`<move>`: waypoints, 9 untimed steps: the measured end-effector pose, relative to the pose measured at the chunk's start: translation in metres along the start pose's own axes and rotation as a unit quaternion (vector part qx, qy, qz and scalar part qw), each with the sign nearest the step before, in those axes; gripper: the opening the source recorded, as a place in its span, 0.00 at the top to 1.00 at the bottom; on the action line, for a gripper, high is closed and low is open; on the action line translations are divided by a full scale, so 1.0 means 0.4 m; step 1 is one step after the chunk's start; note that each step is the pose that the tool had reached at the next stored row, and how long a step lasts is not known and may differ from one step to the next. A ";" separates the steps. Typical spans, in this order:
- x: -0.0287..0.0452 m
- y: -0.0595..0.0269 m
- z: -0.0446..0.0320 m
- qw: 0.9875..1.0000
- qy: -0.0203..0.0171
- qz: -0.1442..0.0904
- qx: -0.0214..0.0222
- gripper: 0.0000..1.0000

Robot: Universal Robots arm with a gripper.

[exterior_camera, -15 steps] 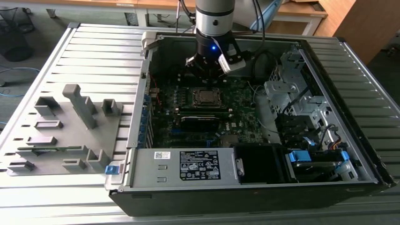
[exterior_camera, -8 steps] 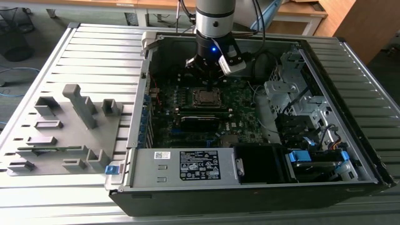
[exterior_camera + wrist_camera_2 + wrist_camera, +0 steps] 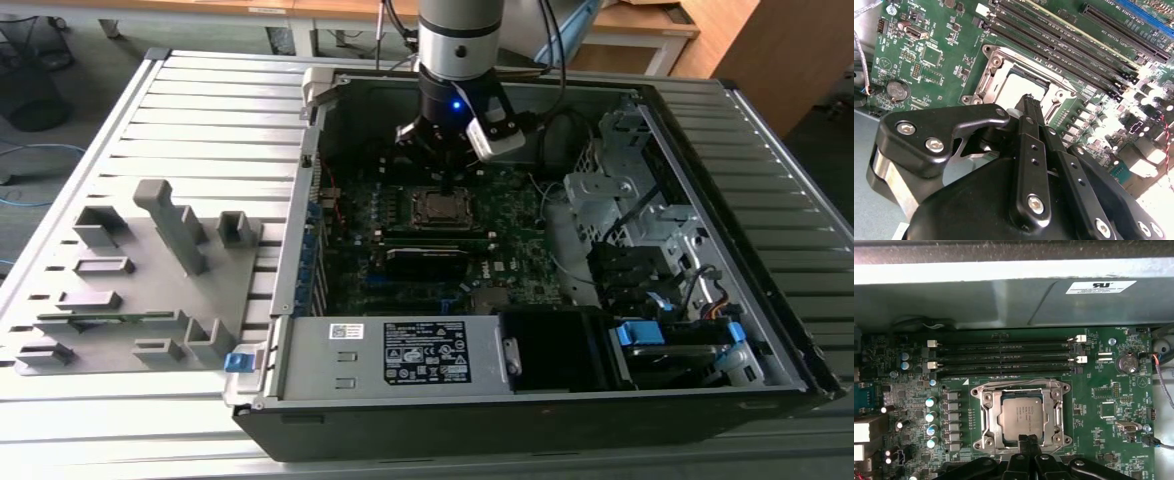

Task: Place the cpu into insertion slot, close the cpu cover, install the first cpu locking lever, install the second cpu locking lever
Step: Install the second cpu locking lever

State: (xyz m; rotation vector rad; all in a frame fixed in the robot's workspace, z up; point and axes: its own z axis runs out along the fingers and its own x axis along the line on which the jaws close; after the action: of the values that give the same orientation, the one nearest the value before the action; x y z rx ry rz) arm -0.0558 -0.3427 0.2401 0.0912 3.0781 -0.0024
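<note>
The cpu [image 3: 1021, 416] lies flat in the insertion slot [image 3: 979, 389] on the green motherboard, its dull silver top showing. The silvery cpu cover [image 3: 989, 415] lies down around it as a frame. A thin metal lever wire [image 3: 1014, 384] runs along the socket's side toward the memory slots. My gripper [image 3: 1027, 440] is shut with nothing between its black fingers [image 3: 1026, 130], and its tip hovers at the socket's edge, over the cpu [image 3: 1016, 85]. In the exterior view the gripper [image 3: 447, 182] hangs just above the socket [image 3: 441, 208] inside the open computer case.
Long black memory slots [image 3: 1004, 357] lie beside the socket. The case walls, a drive cage with cables [image 3: 627, 230] and the power supply [image 3: 387, 350] hem in the board. A grey parts fixture [image 3: 134, 270] sits on the table at the exterior view's left.
</note>
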 end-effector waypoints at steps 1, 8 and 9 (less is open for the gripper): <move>0.000 0.000 0.000 1.000 0.000 0.000 0.000 0.90; 0.000 -0.004 0.000 1.000 0.000 0.000 0.000 0.90; 0.000 -0.005 0.000 1.000 0.000 0.000 0.000 0.90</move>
State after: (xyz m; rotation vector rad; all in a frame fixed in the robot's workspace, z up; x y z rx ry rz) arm -0.0558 -0.3448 0.2400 0.0912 3.0785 -0.0022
